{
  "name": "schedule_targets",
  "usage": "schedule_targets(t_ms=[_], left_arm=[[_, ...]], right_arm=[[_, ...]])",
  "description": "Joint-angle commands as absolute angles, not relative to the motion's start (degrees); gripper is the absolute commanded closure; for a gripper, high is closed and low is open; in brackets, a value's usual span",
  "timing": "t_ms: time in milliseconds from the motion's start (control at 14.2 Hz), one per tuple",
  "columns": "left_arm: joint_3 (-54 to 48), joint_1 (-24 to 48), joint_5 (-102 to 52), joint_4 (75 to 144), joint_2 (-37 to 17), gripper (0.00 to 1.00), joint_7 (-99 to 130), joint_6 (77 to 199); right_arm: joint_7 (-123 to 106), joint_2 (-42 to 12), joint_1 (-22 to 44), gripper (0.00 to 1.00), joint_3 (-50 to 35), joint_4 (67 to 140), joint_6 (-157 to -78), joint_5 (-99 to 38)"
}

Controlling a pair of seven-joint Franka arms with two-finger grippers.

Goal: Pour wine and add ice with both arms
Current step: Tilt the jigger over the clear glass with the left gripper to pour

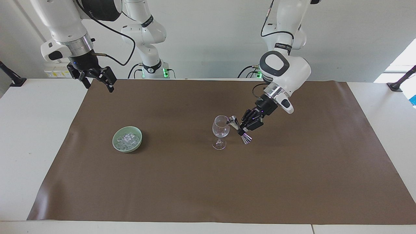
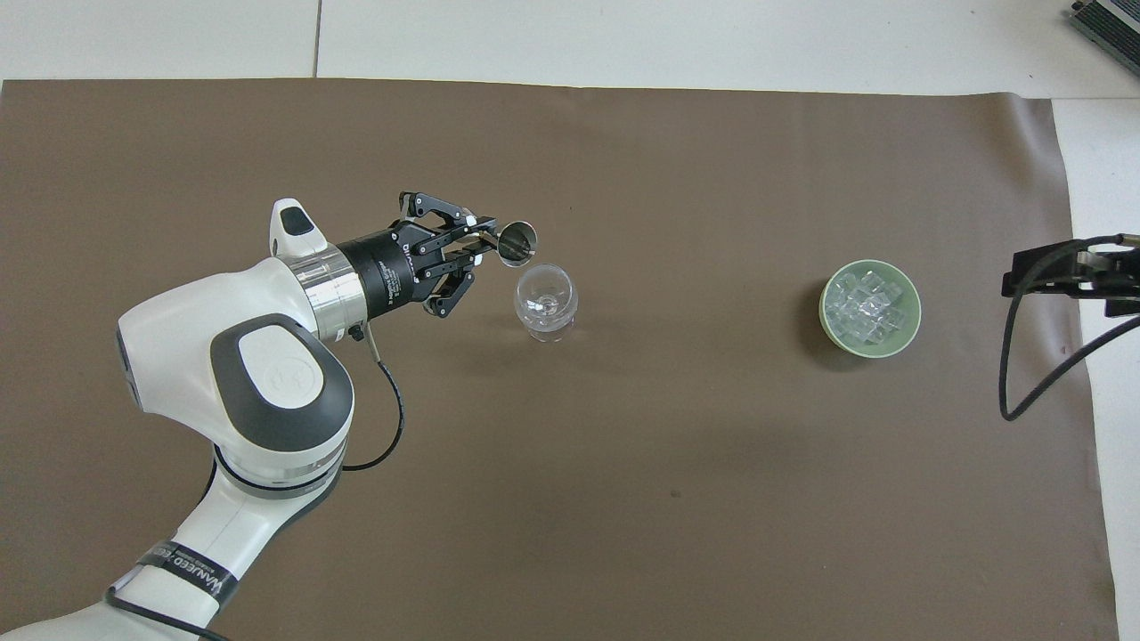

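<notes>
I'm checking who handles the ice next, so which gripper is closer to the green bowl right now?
Right. The right gripper hangs open in the air near the bowl's end of the table. The left gripper, shut on a jigger, is at the glass.

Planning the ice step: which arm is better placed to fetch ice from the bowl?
Right. Its open gripper waits at the bowl's end; the left gripper is shut on the jigger, tilted at the glass.

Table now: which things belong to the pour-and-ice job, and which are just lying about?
In the job:
- left gripper, shut on steel jigger, tipped at wine glass
- ice in green bowl
- right gripper, open, waiting

Lying about:
- brown mat only
</notes>
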State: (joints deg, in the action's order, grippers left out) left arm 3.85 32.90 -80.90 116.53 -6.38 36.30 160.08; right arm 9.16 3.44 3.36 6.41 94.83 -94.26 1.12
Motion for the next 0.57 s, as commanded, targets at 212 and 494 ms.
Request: schedule_targets(t_ms=[212,494], left_arm=[[4.6,35.1,-80.4,117.4,-5.8,1.00,29.2,163.3],[4.6,36.4,-80.5,117.4,-5.9,1.00,26.3,167.0]], right_arm=[[8.2,4.8,2.1,0.00,5.5,96.2,-93.8,0.0],[8.2,4.8,2.1,0.00,5.5,96.2,-93.7,0.0]])
